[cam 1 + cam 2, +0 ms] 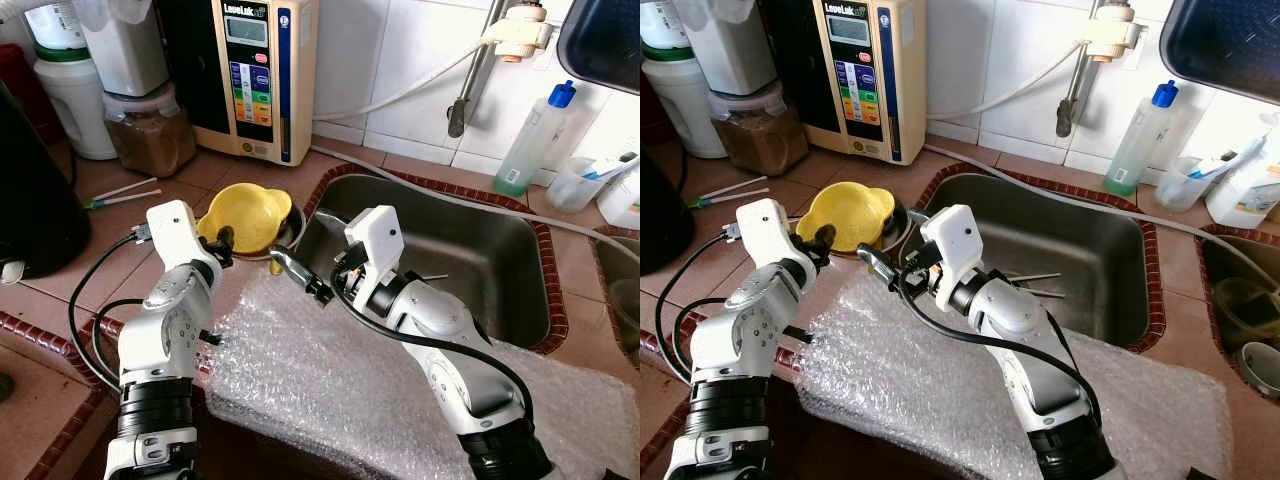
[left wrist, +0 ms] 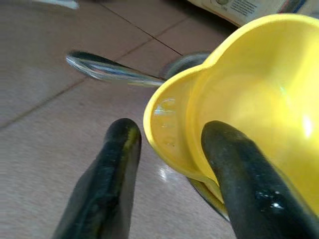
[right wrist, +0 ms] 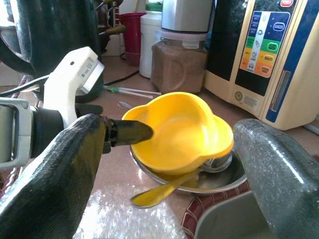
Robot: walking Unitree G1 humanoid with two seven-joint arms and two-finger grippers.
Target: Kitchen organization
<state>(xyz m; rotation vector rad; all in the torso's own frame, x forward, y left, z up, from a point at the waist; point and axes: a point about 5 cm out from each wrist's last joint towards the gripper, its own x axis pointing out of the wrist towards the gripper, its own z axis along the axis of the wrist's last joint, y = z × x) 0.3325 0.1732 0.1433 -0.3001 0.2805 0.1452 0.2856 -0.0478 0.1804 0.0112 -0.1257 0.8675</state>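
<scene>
Glossy yellow plastic bowl point(image 1: 243, 215) over a shiny metal dish point(image 3: 219, 179); brushed steel sink point(image 1: 470, 255); smooth tiled worktop point(image 1: 150, 265); crinkly clear bubble wrap point(image 1: 330, 375).

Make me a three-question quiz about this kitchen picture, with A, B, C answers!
1. Where is the yellow plastic bowl?
A. in the sink
B. on the counter left of the steel sink
C. on the bubble wrap

2. What colour is the cap on the clear plastic bottle?
A. blue
B. red
C. green

3. What is the left claw doing?
A. hanging idle
B. straddling the bowl's rim, one finger inside
C. holding a spoon

Answers: 1 B, the bowl sits on a metal dish beside the sink. 2 A, the cap is blue. 3 B, the left wrist view shows a finger on each side of the rim.
</scene>
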